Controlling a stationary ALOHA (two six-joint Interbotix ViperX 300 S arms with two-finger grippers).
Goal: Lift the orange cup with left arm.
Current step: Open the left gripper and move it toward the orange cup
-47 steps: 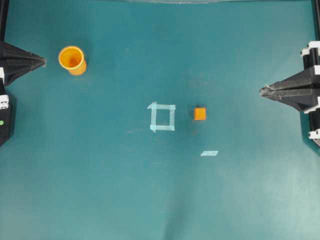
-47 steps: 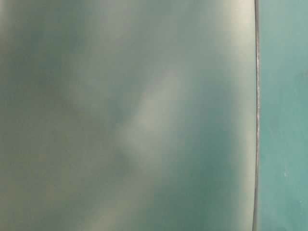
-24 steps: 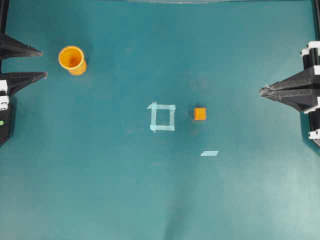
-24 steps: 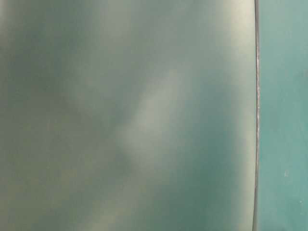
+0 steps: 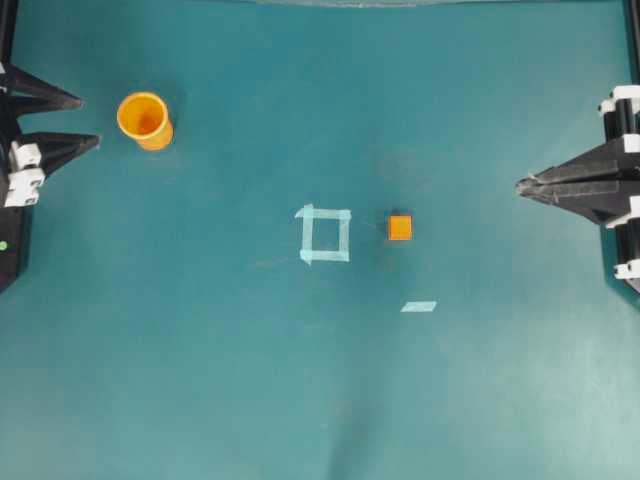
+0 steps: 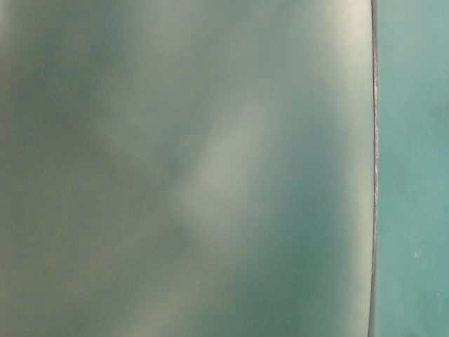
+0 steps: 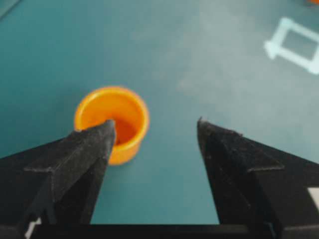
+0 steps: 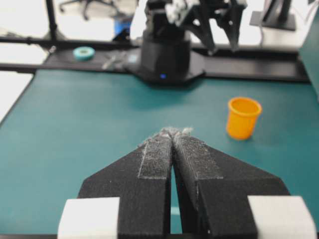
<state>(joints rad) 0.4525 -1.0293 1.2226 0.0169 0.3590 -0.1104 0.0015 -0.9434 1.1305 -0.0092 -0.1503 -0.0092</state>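
cup (image 5: 143, 119) looks light, thin plastic, easy to tip; best pinched across its tapered wall below the rim. left gripper (image 5: 88, 122) spread wide, empty.

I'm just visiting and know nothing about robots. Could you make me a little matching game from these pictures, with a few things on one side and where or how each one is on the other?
Things:
1. orange cup
2. orange cube
3. left gripper
4. right gripper

Descriptions:
A. fingers pressed together, nothing between them
B. sits just right of the taped square in the overhead view
C. fingers spread apart, holding nothing
D. stands upright on the teal table, just ahead of the open fingers

Pairs: 1-D, 2-B, 3-C, 4-A
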